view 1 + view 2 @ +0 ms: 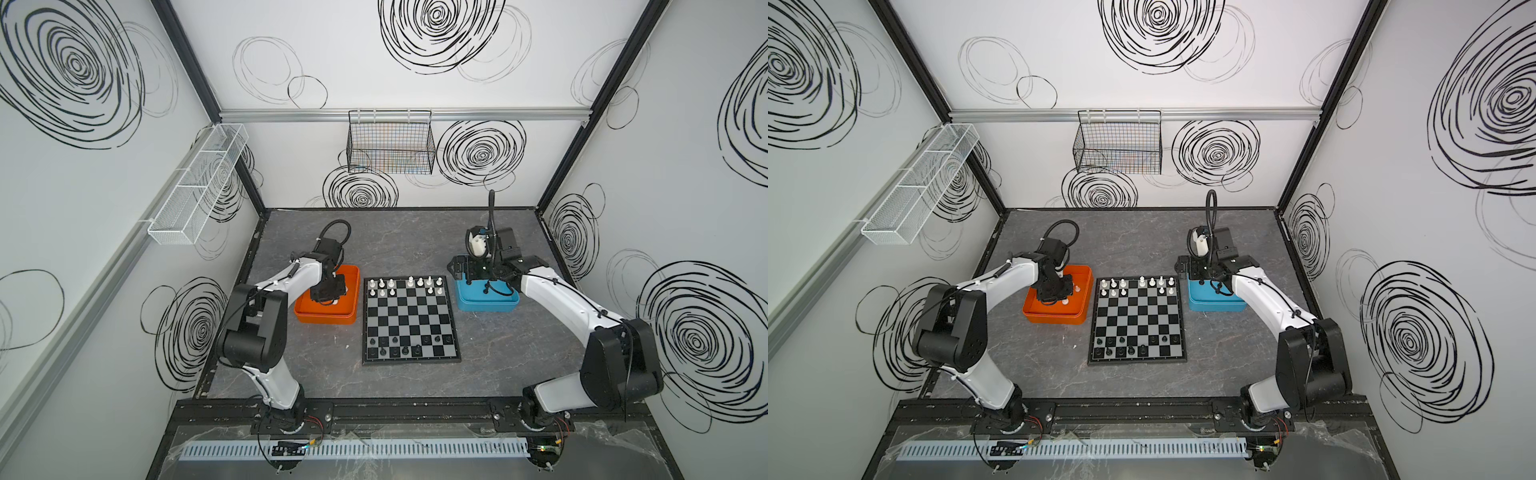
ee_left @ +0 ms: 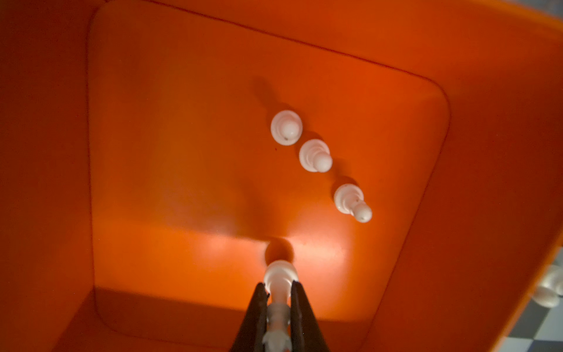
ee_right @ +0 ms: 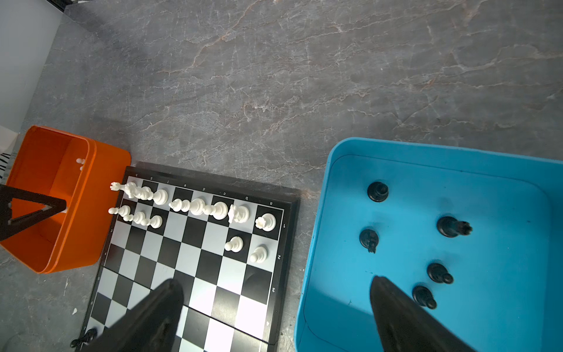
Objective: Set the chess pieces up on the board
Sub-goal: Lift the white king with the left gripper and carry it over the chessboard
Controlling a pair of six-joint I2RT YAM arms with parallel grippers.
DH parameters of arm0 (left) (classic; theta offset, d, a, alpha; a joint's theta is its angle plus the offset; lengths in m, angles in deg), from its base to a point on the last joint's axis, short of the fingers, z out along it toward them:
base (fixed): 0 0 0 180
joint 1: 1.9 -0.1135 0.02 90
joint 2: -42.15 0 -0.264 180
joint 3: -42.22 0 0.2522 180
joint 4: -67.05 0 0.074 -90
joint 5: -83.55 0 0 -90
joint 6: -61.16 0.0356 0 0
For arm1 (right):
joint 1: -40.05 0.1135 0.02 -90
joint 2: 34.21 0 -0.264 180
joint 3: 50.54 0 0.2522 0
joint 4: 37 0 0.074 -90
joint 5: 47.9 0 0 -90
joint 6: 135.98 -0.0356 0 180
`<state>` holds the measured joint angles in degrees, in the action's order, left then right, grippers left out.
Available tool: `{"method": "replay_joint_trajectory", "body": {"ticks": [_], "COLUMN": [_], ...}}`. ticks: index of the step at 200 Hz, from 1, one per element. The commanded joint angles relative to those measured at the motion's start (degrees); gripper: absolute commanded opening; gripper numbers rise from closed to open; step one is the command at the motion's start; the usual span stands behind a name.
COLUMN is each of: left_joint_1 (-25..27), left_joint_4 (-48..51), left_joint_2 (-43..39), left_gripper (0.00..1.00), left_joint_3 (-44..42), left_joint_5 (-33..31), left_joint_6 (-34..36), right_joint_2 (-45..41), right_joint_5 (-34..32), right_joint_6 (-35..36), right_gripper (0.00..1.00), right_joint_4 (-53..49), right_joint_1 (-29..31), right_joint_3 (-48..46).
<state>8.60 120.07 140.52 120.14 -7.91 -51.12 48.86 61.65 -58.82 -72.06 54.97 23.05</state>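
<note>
In the left wrist view my left gripper (image 2: 279,286) is shut on the neck of a white chess piece (image 2: 280,272), just above the floor of the orange tray (image 2: 152,152). Three more white pieces (image 2: 315,155) stand in a slanted row farther in. In both top views the board (image 1: 411,320) (image 1: 1138,320) carries white pieces (image 1: 409,282) on its far rows and black pieces (image 1: 395,345) on its near rows. My right gripper (image 3: 275,282) is open and holds nothing. It hangs over the gap between the board's edge (image 3: 289,231) and the blue tray (image 3: 335,213), which holds several black pieces (image 3: 377,191).
The orange tray (image 1: 328,318) sits against the board's left side and the blue tray (image 1: 486,305) near its far right corner. A black wire basket (image 1: 390,143) hangs on the back wall and a white mesh shelf (image 1: 199,183) on the left wall.
</note>
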Motion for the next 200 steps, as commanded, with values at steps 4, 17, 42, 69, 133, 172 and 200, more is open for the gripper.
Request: {"method": "replay_joint_trajectory", "body": {"ticks": [4, 17, 42, 69, 133, 172, 200], "left_joint_1": [0.8, 1.2, 2.6, 5.4, 15.3, 19.7, 21.5], "left_joint_4": [3.4, 5.0, 6.8, 8.5, 12.5, 13.8, 14.0], "left_joint_2": [-0.4, -0.5, -0.3, 2.6, 15.0, 19.9, 22.0], "left_gripper": [0.13, 0.13, 0.13, 0.13, 0.13, 0.13, 0.13], "left_joint_3": [3.9, 6.2, 11.6, 19.3, 37.4, 42.8, 44.5], "left_joint_5": [-1.5, -1.7, -1.8, -1.4, -1.2, -0.9, -0.2], "left_joint_6": [1.0, 1.3, 1.2, 0.9, 0.9, 1.0, 1.3], "right_joint_2": [0.3, 0.3, 0.4, 0.7, 0.3, 0.0, -0.1], "right_joint_5": [0.0, 0.0, 0.0, 0.4, 0.1, 0.2, 0.3], "right_joint_6": [0.8, 0.9, 0.9, 1.0, 1.2, 1.5, 1.4], "right_gripper": [1.00, 1.00, 1.00, 1.00, 1.00, 1.00, 1.00], "right_joint_4": [-1.5, -1.4, -1.3, -1.2, -2.0, -2.3, -2.2], "right_joint_1": [-0.4, -0.5, -0.8, -0.9, -1.1, -1.5, -1.6], "right_joint_3": [-0.1, 0.0, 0.0, 0.2, 0.9, 0.6, 0.3]}}
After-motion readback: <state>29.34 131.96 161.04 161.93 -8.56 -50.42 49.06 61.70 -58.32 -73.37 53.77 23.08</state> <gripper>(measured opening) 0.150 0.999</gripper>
